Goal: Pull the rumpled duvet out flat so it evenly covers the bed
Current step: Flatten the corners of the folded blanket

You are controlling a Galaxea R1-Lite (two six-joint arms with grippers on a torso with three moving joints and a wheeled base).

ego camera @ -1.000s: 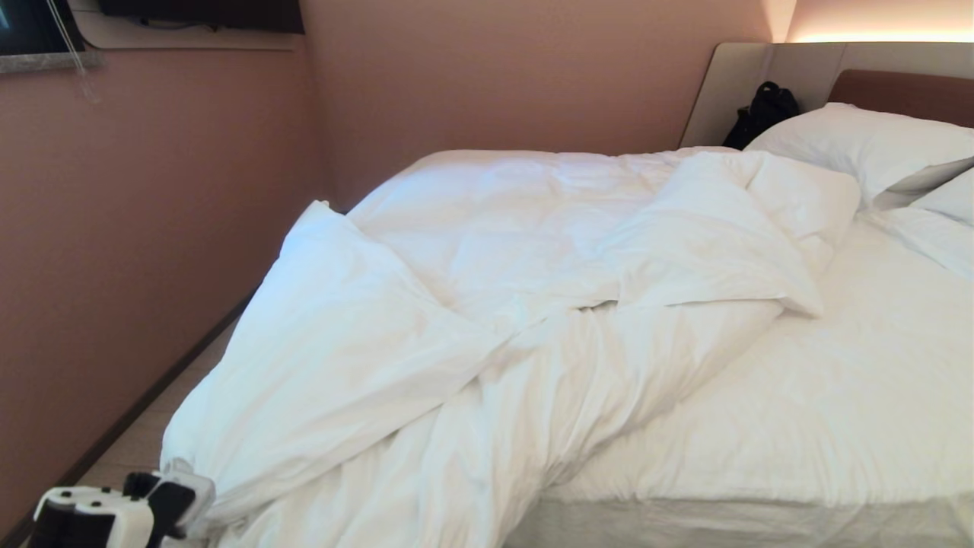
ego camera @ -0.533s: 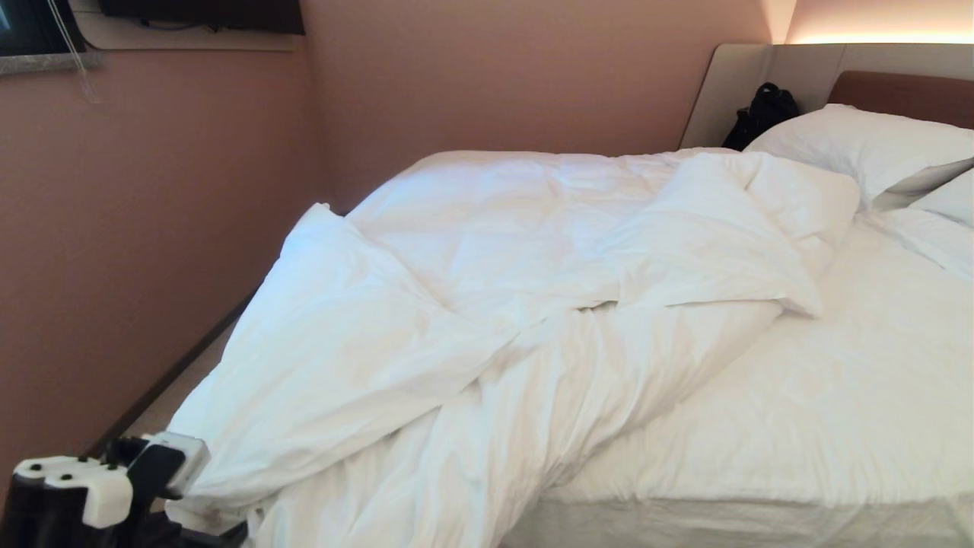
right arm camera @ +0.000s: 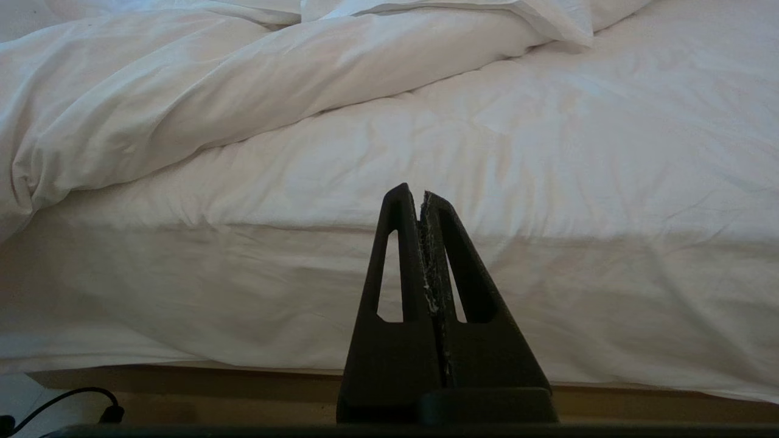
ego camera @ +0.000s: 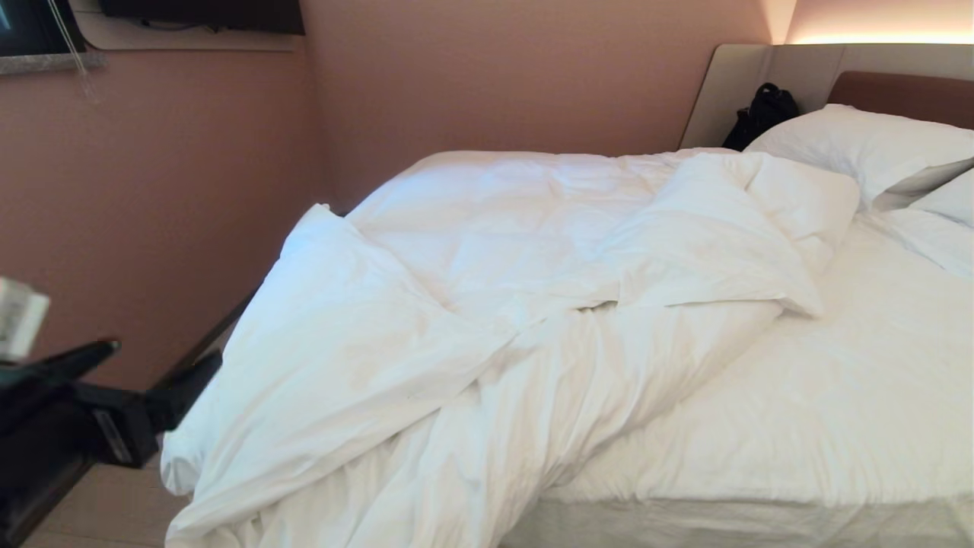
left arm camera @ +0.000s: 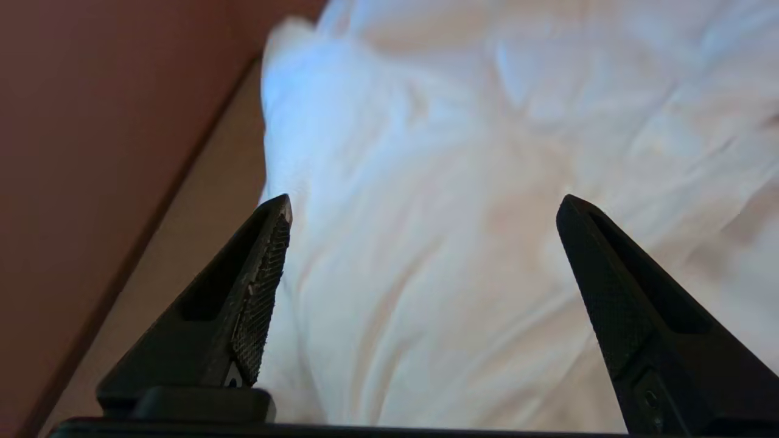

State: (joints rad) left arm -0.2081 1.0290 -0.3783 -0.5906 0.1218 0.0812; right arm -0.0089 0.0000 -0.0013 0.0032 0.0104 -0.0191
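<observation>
Closest to me, my left gripper (left arm camera: 423, 204) hangs just off the near left corner of the bed (ego camera: 761, 521), its fingers (left arm camera: 258, 292) spread wide with nothing between them. Through the left wrist camera I see only wrinkled white cloth beyond the two tips, and a strip of pale floor (left arm camera: 201, 201) running along the reddish wall (left arm camera: 91, 152). In the head view that arm shows as a dark shape at the left edge, beside the hanging corner of the duvet (ego camera: 426, 335).

My right gripper (right arm camera: 421, 193) sits low in front of the mattress side, its fingers pressed together and holding nothing. It faces the bare fitted sheet (right arm camera: 548, 158), apart from it.

The duvet lies bunched across the left half of the bed. Its near end spills over the foot at the left corner, a thick ridge runs diagonally toward the middle, and a flap is folded back on itself further up. The right half of the mattress shows only the sheet.

Beyond that, pillows (ego camera: 867, 144) rest against the brown headboard (ego camera: 905, 95), with a black bag (ego camera: 761, 114) leaning on the beige surround beside them.
</observation>
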